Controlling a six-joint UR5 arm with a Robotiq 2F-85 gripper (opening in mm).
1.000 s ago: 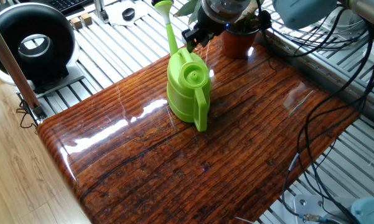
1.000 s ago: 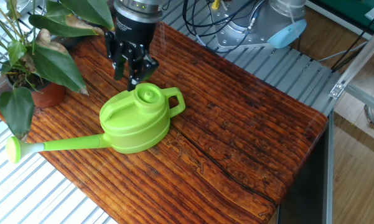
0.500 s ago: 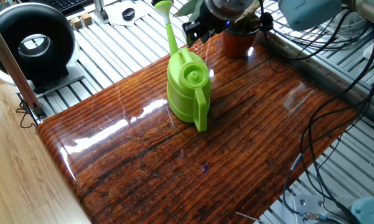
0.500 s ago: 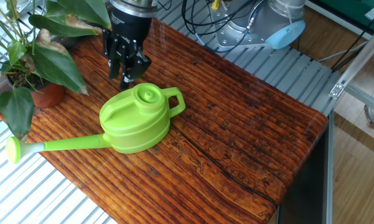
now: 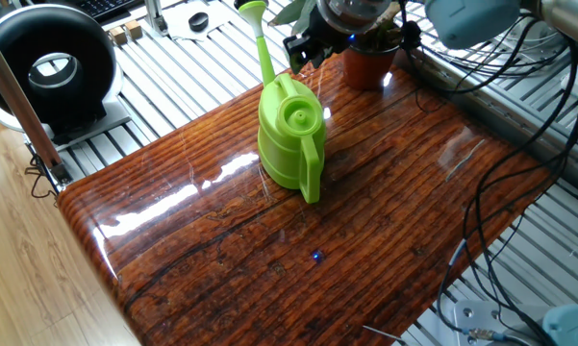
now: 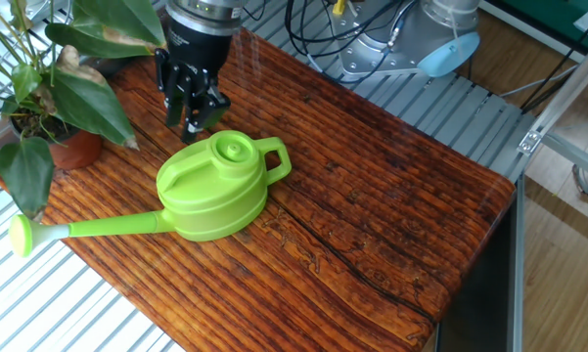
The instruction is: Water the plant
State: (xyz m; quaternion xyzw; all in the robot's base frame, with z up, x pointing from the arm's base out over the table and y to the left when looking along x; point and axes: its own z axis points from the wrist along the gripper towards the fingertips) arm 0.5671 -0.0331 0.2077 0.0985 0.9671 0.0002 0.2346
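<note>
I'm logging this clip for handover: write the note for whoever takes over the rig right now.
Gripper: holds nothing, jaws slightly apart, hanging well above the table between plant and can.
Watering can: upright on the wooden table, untouched, spout toward the table's edge, handle on the opposite side.
Plant: in its terracotta pot at the table corner, beside the can.
Done: nothing yet.
Left: grasp the can's handle, lift, tip the spout over the pot.

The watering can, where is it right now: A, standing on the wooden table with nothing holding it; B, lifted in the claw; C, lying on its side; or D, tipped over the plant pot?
A: the watering can stands upright on the table, and the claw hangs beside it, holding nothing.
</note>
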